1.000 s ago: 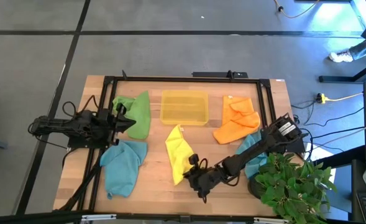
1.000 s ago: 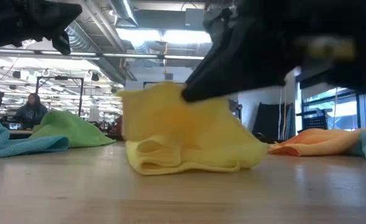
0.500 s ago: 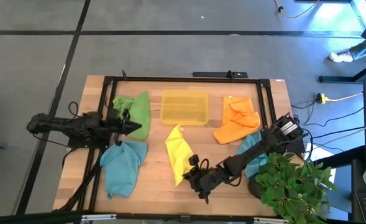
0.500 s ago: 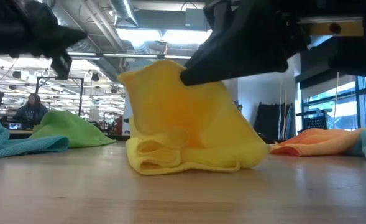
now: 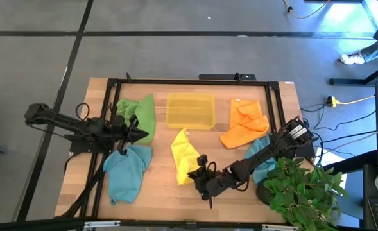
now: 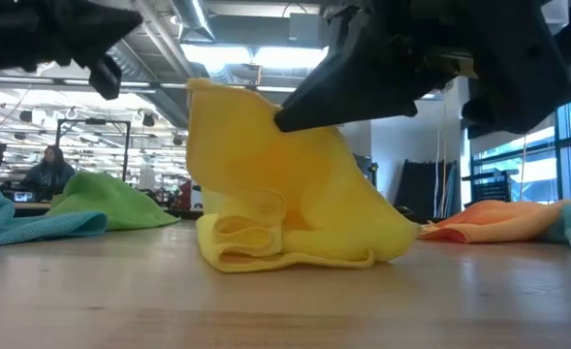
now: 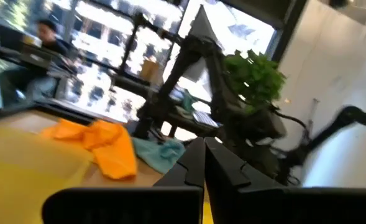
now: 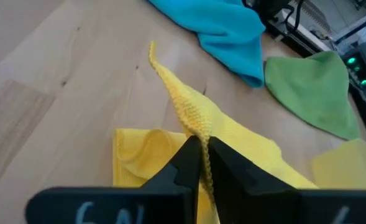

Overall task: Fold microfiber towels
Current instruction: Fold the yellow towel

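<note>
From above I count five towels: one green towel (image 5: 140, 115) far left, one orange towel (image 5: 243, 125) far right, one yellow towel (image 5: 185, 160) centre, two teal towels (image 5: 128, 170) (image 5: 259, 151), plus one yellow tray (image 5: 190, 110). My right gripper (image 5: 198, 172) pinches the yellow towel's near edge. My left gripper (image 5: 137, 133), jaws together, holds nothing, between green and teal. Low down, the yellow towel (image 6: 285, 194) is lifted into a peak. Right wrist: fingers (image 8: 186, 158) clamp a yellow fold (image 8: 186, 112).
</note>
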`<state>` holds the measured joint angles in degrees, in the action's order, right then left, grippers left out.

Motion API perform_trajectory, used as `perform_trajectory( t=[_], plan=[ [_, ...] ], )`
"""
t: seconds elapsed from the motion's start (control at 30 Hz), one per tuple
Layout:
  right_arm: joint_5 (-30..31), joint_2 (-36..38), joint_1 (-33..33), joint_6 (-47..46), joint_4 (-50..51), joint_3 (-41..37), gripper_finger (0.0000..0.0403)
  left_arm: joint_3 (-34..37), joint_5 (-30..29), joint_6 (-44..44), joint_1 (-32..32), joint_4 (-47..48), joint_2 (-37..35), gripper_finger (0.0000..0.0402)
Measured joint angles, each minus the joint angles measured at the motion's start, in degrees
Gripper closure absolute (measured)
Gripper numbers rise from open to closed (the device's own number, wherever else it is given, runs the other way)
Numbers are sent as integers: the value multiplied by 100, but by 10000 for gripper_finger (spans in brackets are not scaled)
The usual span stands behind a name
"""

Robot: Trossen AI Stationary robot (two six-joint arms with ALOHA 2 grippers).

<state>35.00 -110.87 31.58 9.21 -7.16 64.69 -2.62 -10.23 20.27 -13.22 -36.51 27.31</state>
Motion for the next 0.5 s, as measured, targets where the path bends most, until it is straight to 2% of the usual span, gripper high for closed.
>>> perform_trajectory(
  t=[0.2,0.37,0.5],
  plan=[
    [93,0,-95,-10,-10,0,367,-1073,-534,-811,-734,-5,1417,402],
    [359,0,-103,-187,248,2,367,-1820,-728,-1738,-1016,-8,2565,402],
    [442,0,-99,-394,502,2,367,-2211,-788,-1364,-1160,-100,3274,402]
  ],
)
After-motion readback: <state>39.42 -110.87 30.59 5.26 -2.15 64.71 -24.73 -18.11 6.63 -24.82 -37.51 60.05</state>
